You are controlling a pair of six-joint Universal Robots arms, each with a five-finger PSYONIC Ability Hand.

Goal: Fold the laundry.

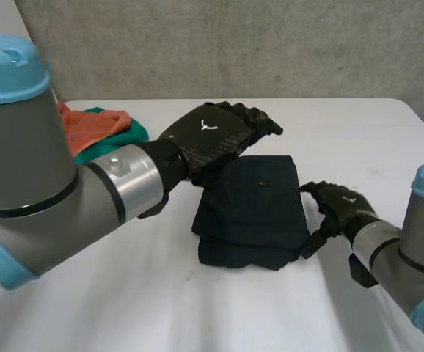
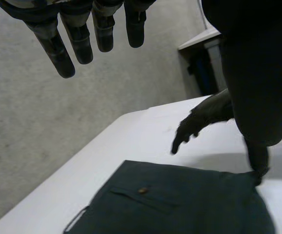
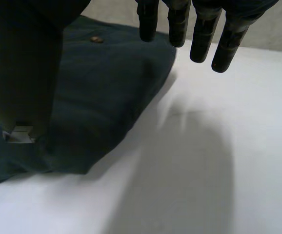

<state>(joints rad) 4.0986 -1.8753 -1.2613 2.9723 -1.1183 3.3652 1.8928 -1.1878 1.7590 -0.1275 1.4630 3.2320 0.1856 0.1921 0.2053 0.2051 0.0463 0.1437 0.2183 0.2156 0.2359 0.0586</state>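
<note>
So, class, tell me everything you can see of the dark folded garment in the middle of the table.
The garment is dark green-black woven cloth, folded into a rough rectangle of several layers and lying flat on the white table. Its top face shows a slit pocket with a small brown button. The near edge is uneven, with lower layers peeking out. The left hand, fingers straight, hovers above its far left corner. The right hand, also open, sits at its right edge, thumb against the cloth.

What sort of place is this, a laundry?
Likely a test lab, not a laundry: bare concrete wall, plain white table, with just one folded dark garment and a small clothes pile.
</note>
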